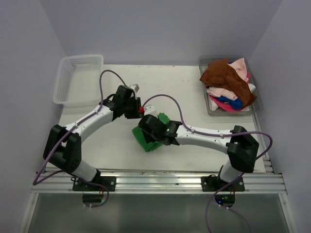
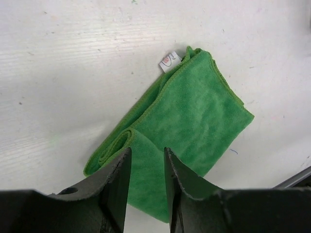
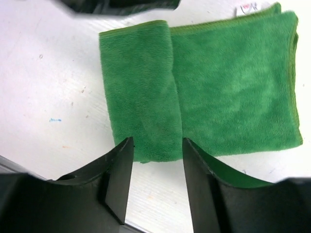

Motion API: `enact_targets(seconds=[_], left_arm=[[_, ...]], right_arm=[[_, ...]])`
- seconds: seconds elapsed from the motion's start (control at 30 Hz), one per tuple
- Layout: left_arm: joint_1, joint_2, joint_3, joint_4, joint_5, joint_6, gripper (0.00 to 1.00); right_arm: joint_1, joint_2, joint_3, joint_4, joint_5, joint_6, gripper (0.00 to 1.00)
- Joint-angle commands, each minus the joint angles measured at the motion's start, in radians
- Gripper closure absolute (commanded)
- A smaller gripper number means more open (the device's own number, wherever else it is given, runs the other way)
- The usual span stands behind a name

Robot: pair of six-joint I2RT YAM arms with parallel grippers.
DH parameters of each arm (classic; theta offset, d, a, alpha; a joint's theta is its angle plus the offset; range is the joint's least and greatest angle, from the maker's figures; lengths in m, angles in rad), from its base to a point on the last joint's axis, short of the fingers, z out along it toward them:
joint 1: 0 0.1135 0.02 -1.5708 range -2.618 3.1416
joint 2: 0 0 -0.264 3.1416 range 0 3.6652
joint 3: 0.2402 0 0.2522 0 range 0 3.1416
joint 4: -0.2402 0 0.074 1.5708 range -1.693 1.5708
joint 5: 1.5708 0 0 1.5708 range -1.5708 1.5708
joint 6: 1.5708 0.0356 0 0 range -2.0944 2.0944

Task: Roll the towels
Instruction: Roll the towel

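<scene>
Green towel [image 1: 146, 143] lies on the worktop [image 1: 194, 97], mid-front, between the two arms and mostly hidden under them from above.
- Folded into a long strip. One end is turned over into a loose, flattish roll [image 3: 141, 97]; the rest lies flat.
- White label [image 2: 170, 60] sticks out at the far corner of the flat end.

Left pincer [image 2: 146, 151]: fingers spread a little, narrow gap. It hangs over the rolled end with green cloth showing through the gap. It pinches nothing.

Right pincer [image 3: 158, 141]: fingers spread wider, set either side of the near edge of the roll. Cloth is not squeezed between them. Whether the tips touch the towel, cannot tell.

From above the two pincers sit close together over the towel, left [image 1: 141, 112] just behind right [image 1: 146, 132].

Other towels [image 1: 226, 77], rust brown on top with pink, blue and magenta under, are heaped in the clear tray [image 1: 208, 109] at the far right corner. White mesh basket [image 1: 80, 57] stands at the far left corner.
</scene>
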Motion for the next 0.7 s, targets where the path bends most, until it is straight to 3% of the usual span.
enact_targets(seconds=[0.0, 0.27, 0.57, 0.67], left_arm=[[0.057, -0.040, 0.029, -0.067, 0.034, 0.040, 0.63], [0.206, -0.120, -0.043, -0.082, 0.035, 0.035, 0.64], [0.241, -0.139, -0.149, -0.061, 0.052, 0.014, 0.64], [0.243, -0.143, -0.178, -0.044, 0.060, 0.005, 0.64]], right_arm=[[0.051, 0.039, 0.056, -0.012, 0.060, -0.162, 0.50], [0.150, 0.199, 0.167, -0.042, 0.164, -0.286, 0.39], [0.151, 0.330, 0.155, -0.029, 0.178, -0.272, 0.35], [0.128, 0.349, 0.109, 0.026, 0.137, -0.240, 0.42]])
